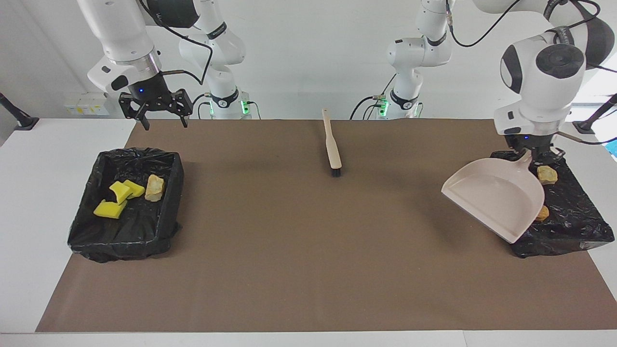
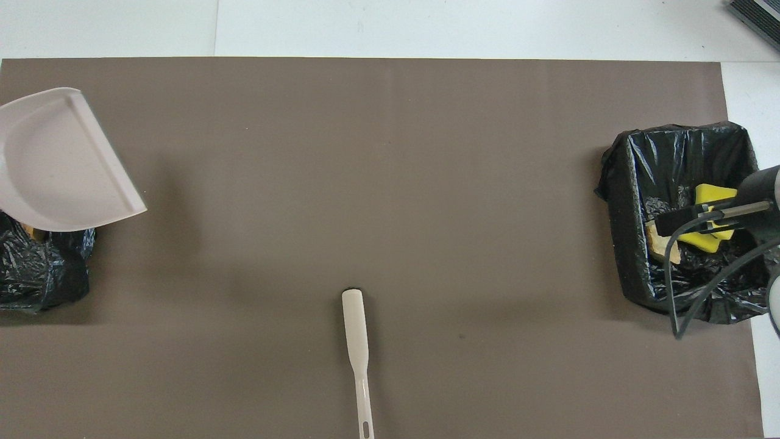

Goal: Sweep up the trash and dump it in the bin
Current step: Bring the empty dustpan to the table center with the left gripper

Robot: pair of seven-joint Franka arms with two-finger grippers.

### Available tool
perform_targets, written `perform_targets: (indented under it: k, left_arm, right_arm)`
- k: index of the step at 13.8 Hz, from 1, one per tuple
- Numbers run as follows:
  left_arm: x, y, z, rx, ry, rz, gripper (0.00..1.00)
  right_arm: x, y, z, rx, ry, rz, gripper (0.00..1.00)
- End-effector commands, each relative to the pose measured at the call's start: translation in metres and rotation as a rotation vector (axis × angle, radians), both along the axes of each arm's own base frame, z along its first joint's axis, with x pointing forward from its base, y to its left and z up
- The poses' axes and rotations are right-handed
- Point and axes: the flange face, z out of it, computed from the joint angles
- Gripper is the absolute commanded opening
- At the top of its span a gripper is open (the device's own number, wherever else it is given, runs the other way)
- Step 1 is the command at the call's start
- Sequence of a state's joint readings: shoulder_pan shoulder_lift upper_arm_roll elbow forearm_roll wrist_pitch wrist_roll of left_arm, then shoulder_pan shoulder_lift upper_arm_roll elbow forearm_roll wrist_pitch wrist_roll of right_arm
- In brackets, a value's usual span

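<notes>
Left gripper: the left gripper [image 1: 534,155] is clamping the handle of the beige plastic dustpan [image 1: 491,197], its fingers closed tight on it, and is holding the pan in the air.

Dustpan pose: the dustpan is hanging tilted, its empty scoop facing up and its open lip pointing down and toward the middle of the brown paper mat [image 1: 308,231]; it is covering part of the black-bag-lined bin at the left arm's end [image 1: 569,221].

Right gripper: the right gripper [image 1: 153,107] is hovering with its fingers spread wide and holding nothing, over the black-bag-lined bin at the right arm's end [image 1: 127,205]; this arm is waiting.

Trash: none is lying on the mat. The yellow sponge chunks [image 1: 118,197] and one tan bread-like lump [image 1: 154,187] are sitting in the right arm's bin; two more golden-brown lumps [image 1: 546,175] are showing in the left arm's bin, the rest being hidden by the pan.

Brush: the beige long-handled hand brush [image 1: 331,144] is lying mid-mat, nearer to the robots, long axis running away from them, dark bristles at the farther end.

Key relation: the pan's handle is pointing up into the left jaws over the bin while the lip is reaching out above bare mat.

Judgement: sweeping and dumping are looking finished; setting the pan down seems to be what is left.
</notes>
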State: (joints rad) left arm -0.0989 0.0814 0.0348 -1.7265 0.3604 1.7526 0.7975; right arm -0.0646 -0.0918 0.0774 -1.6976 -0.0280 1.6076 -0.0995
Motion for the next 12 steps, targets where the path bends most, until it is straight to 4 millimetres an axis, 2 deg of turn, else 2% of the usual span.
perform_targets:
  k: [1, 2, 4, 5, 7, 9, 10, 12]
  left_arm:
    - [0.001, -0.057, -0.028, -0.072, -0.023, 0.191, 0.0]
    - [0.002, -0.086, -0.039, -0.097, -0.039, 0.267, 0.0]
    - [0.004, -0.16, -0.069, -0.143, -0.071, 0.421, 0.0]
    - [0.004, -0.183, -0.076, -0.187, -0.098, 0.505, 0.0]
    - [0.001, -0.221, -0.101, -0.226, -0.079, 0.627, 0.0]
    - [0.0, -0.273, -0.117, -0.244, -0.085, 0.681, 0.0]
    - [-0.001, -0.294, -0.118, -0.266, -0.081, 0.723, 0.0]
    - [-0.004, -0.32, -0.123, -0.297, -0.08, 0.751, 0.0]
  right_arm:
    - [-0.009, 0.0, 0.011, 0.034, 0.034, -0.03, 1.0]
    - [-0.009, 0.002, 0.016, 0.036, 0.028, -0.026, 1.0]
    - [-0.01, -0.001, 0.015, 0.04, 0.025, -0.031, 1.0]
    - [-0.011, 0.0, 0.015, 0.049, 0.022, -0.031, 1.0]
    - [-0.011, -0.001, 0.015, 0.049, 0.023, -0.031, 1.0]
    - [-0.01, -0.001, 0.012, 0.049, 0.026, -0.032, 1.0]
    - [-0.011, -0.002, 0.011, 0.051, 0.028, -0.037, 1.0]
    - [-0.011, -0.003, 0.011, 0.05, 0.026, -0.039, 1.0]
